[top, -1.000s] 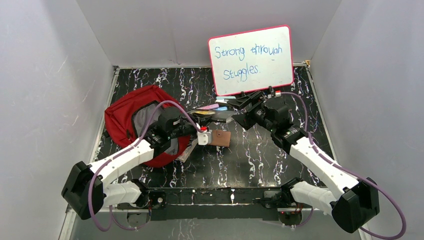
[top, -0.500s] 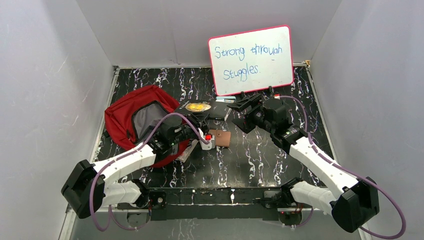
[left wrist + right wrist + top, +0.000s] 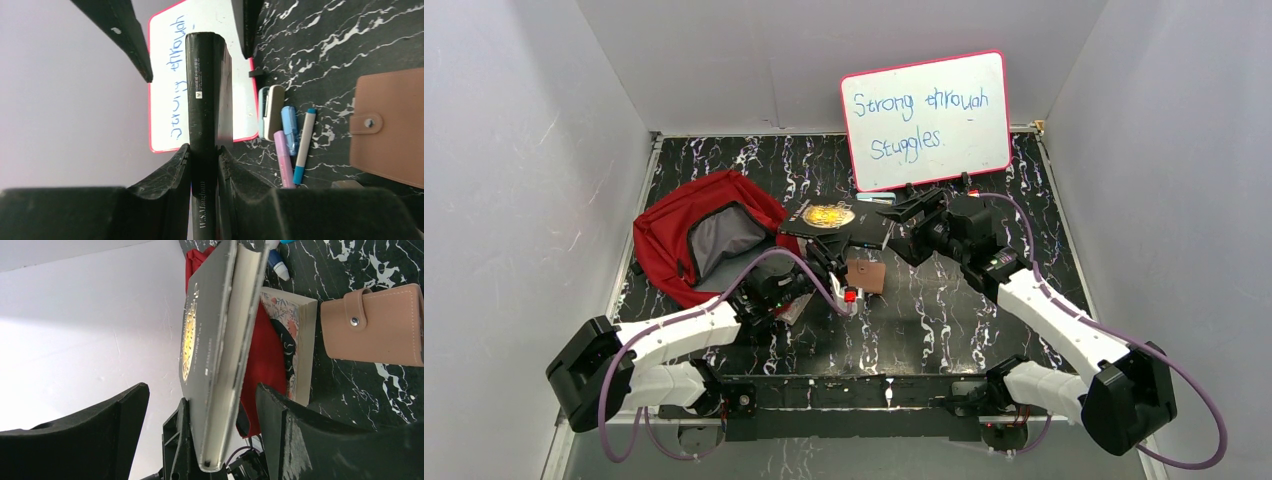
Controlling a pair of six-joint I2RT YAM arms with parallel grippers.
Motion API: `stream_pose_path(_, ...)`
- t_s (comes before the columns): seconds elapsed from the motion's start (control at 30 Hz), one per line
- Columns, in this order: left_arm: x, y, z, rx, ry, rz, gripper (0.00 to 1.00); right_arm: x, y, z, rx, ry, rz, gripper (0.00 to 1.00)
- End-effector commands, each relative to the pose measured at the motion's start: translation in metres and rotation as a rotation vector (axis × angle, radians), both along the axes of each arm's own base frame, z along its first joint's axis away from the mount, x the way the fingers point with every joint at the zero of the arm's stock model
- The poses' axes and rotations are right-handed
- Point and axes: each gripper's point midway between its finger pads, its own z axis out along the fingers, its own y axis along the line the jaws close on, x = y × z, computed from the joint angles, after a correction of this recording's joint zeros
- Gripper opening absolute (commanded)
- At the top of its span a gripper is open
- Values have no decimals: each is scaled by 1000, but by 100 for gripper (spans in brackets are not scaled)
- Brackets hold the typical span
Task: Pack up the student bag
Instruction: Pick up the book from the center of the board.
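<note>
Spine of book in left gripper reads "W.S.Maugham"; whiteboard: "Strong through Stuggles"

The light was soft and even, falling from above onto the pale walls, and only faint shadows lay on the dark marbled table. From overhead everything looked sharp. In the wrist views the near black fingers sat dark and slightly blurred, and the wall behind the book was washed almost white.
</note>
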Motion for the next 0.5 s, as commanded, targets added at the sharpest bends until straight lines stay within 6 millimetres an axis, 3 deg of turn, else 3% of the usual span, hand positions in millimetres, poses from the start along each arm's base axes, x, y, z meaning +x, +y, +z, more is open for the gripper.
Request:
stream_pose_path(0.0, -2, 5, 80, -177, -212, 30, 0, 7, 3, 12, 49, -39, -1, 85)
stream_pose_path(0.47, -18, -1, 77, -179, -213, -3, 0, 24, 6, 13, 85, -62, -20, 58)
